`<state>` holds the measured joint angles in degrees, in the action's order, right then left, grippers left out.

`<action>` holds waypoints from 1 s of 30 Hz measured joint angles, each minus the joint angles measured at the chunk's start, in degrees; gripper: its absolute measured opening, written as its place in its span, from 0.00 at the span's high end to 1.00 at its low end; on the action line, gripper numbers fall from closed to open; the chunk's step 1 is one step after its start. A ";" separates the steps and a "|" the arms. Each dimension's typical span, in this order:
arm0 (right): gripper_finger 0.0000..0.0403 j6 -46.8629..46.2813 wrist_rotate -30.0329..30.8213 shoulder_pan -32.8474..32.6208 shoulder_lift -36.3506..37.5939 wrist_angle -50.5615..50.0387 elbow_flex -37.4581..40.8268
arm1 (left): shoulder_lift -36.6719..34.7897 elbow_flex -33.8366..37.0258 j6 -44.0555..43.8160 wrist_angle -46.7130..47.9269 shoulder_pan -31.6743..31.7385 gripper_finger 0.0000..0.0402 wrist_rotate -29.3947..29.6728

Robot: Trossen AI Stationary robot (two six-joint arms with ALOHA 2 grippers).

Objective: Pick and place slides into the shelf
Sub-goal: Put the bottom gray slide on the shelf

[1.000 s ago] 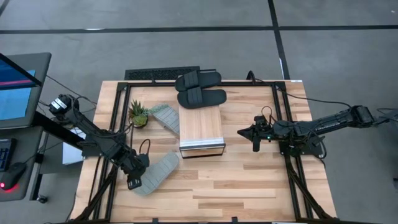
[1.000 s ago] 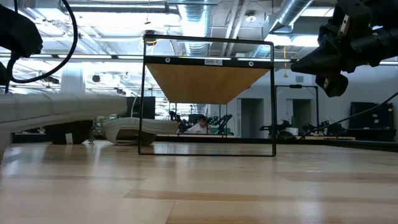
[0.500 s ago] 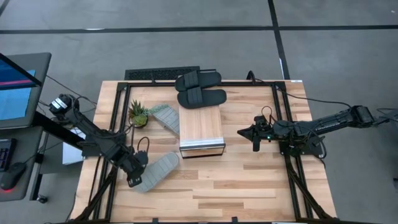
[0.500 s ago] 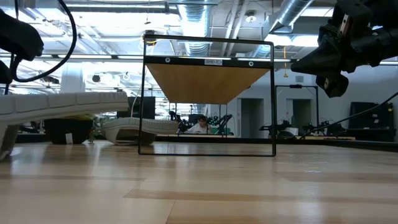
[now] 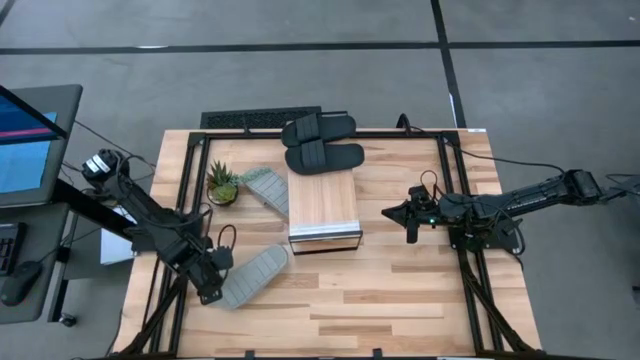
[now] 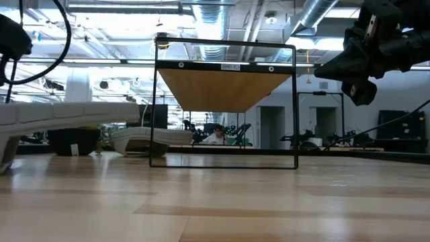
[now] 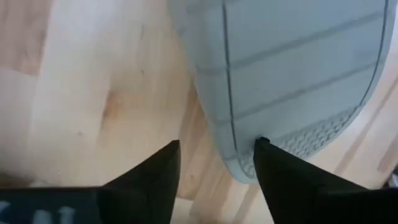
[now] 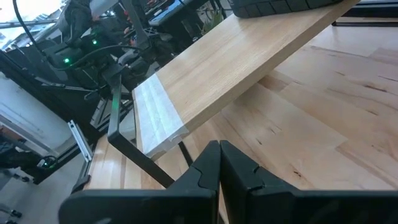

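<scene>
The left claw (image 5: 211, 292) has opened, releasing the grey-green slide (image 5: 254, 276) onto the table.

I find almost nothing legible here. A small white label (image 6: 230, 66) sits on the top bar of the shelf (image 6: 225, 89) frame, but I cannot make out its letters.

Two slim, matte-black jointed arms trail looping black cables, the left gripper (image 5: 207, 291) and right gripper (image 5: 386, 213) ending in dark wedge-shaped fingers (image 7: 146, 177).
</scene>
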<state>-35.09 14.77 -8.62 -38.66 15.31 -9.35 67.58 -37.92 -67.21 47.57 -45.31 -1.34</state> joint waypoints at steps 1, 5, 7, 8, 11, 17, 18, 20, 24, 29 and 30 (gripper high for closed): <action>1.00 0.00 0.02 0.00 0.01 0.00 0.01 | -0.12 -0.01 -0.46 0.01 -0.42 0.51 -0.55; 1.00 0.02 0.02 0.02 -0.01 0.00 0.00 | -0.82 -0.56 -2.21 0.11 -1.40 0.49 -0.77; 1.00 0.02 0.02 0.02 -0.01 0.00 0.01 | -1.63 -0.65 -3.11 -0.25 -1.74 0.48 -0.77; 1.00 0.02 0.02 0.02 -0.01 0.00 0.01 | -2.03 -0.65 -3.92 -0.25 -1.95 0.48 -0.75; 1.00 0.00 0.02 0.02 0.00 0.00 0.00 | -3.69 -0.65 -6.57 -1.03 -2.83 0.48 -0.78; 1.00 -0.02 0.02 0.02 -0.01 0.00 -0.01 | -6.15 -0.65 -12.59 -6.72 -6.29 0.48 2.63; 1.00 -0.02 0.02 0.02 0.01 0.00 0.01 | -6.12 -0.65 -13.26 -7.88 -6.97 0.48 3.41; 1.00 -0.02 0.02 0.02 -0.01 0.00 -0.01 | -5.72 -0.65 -15.21 -9.43 -8.20 0.48 5.13; 1.00 -0.02 0.02 0.02 -0.01 -0.02 -0.01 | -4.11 -0.13 -18.41 -11.05 -9.98 0.48 6.70; 1.00 -0.02 0.04 0.09 -0.01 0.00 -0.01 | -2.36 -0.10 -22.03 -7.03 -11.78 0.48 8.68; 1.00 -0.02 0.02 0.11 -0.01 0.09 -0.01 | -2.28 -0.08 -22.93 -5.84 -12.16 0.48 9.18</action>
<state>-35.11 14.79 -8.51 -38.68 15.40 -9.37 65.30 -38.00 -90.14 41.73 -57.48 7.84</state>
